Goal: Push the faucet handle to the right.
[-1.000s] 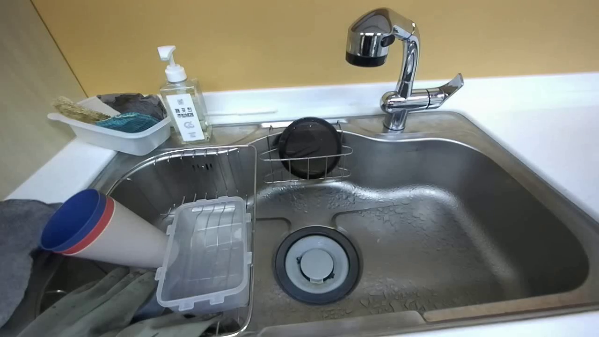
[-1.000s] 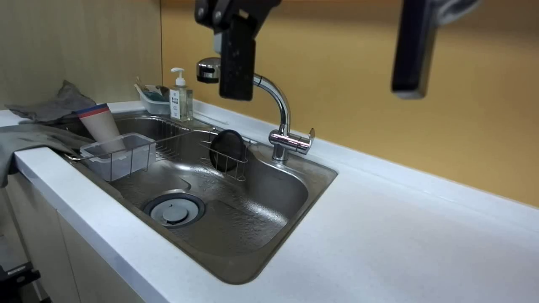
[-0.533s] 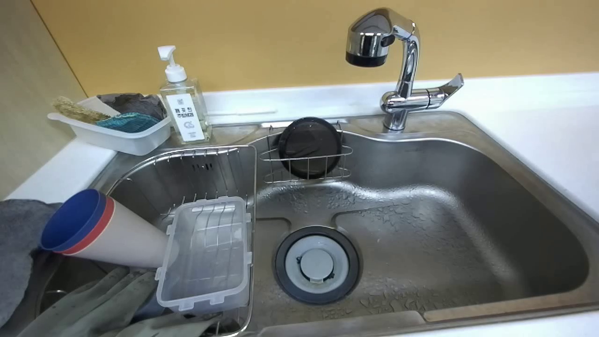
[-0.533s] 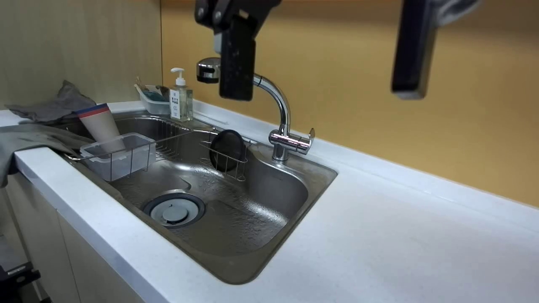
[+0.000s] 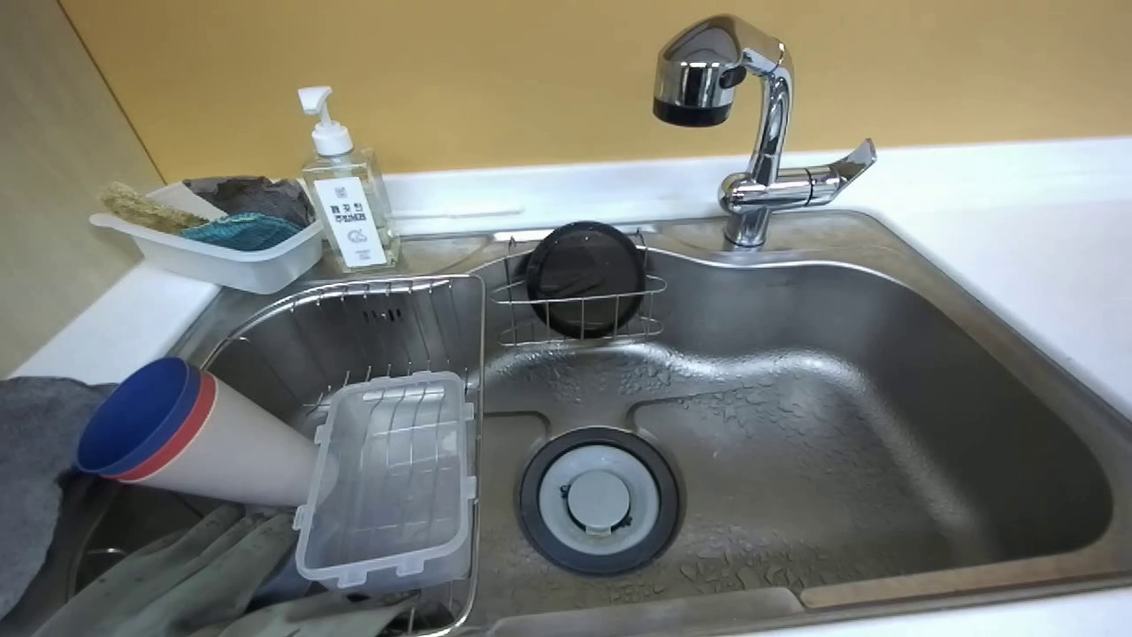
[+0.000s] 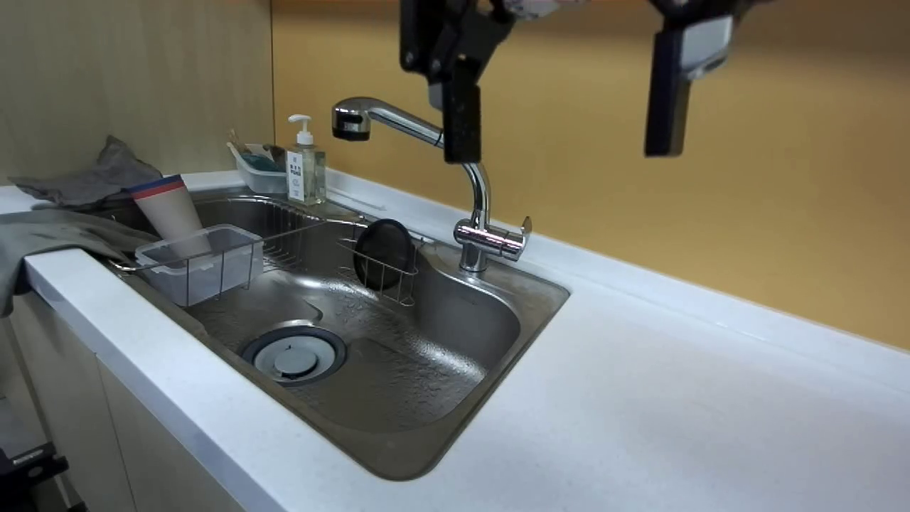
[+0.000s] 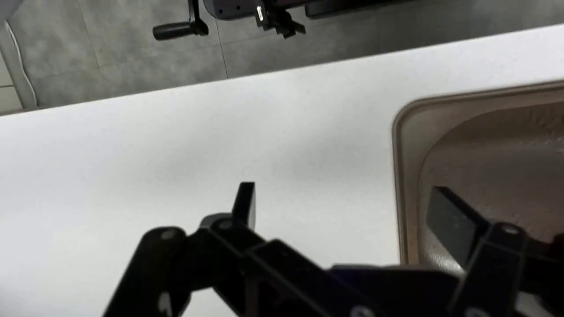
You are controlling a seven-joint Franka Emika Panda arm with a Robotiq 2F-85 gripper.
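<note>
One tool (image 6: 563, 153) hangs apart from one faucet handle (image 5: 852, 168).

Pump bottle (image 5: 352, 195) upright; stacked cups (image 5: 221, 447) tilted

White countertop (image 6: 675, 398), steel sink (image 6: 398, 455) set into it, crumpled grey cloth (image 6: 103, 174) on the countertop

Your sink (image 5: 973, 398), in an exterior view
Faucet (image 5: 768, 188) upper right, soap dispenser (image 5: 354, 217) upper left, drain (image 5: 599, 500) lower centre.
</note>
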